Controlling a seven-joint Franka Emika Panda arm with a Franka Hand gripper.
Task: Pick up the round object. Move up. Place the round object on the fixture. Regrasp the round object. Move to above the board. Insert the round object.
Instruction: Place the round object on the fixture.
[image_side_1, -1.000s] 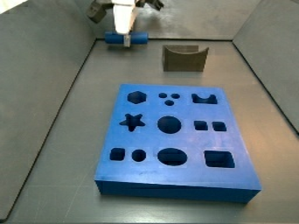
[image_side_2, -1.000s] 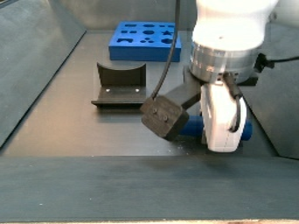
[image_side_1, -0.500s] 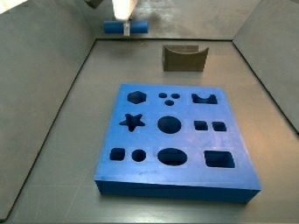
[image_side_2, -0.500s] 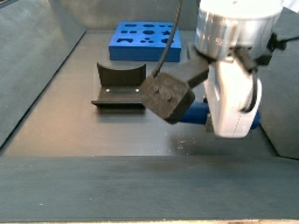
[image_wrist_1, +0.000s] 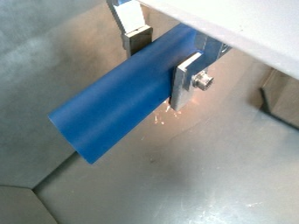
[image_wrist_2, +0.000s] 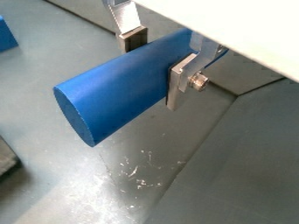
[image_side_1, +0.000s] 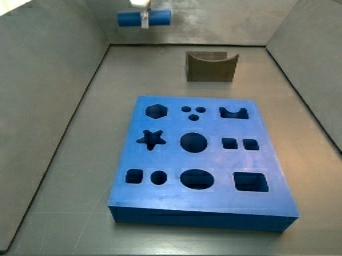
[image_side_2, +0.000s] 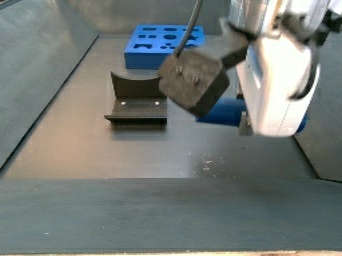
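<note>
Lifting clear of the grey floor (image_wrist_2: 222, 175) now, higher than a second ago: claw (image_wrist_1: 163, 54) clenched across the round object (image_wrist_1: 122, 101), silver plates pressing both sides of the blue cylinder, which is hanging level in the air in both wrist views (image_wrist_2: 122, 83). Rising toward the far wall in a side view, with the peg (image_side_1: 140, 18) nearly leaving the picture's upper edge. Meaning, judging by this, pick-up done and the move up under way. Still waiting untouched: the fixture (image_side_1: 210, 66), notch up, and the board (image_side_1: 201, 160) nearer the camera. Leaving open floor between peg and fixture, though keeping close to the enclosure walls (image_side_1: 60, 70).
</note>
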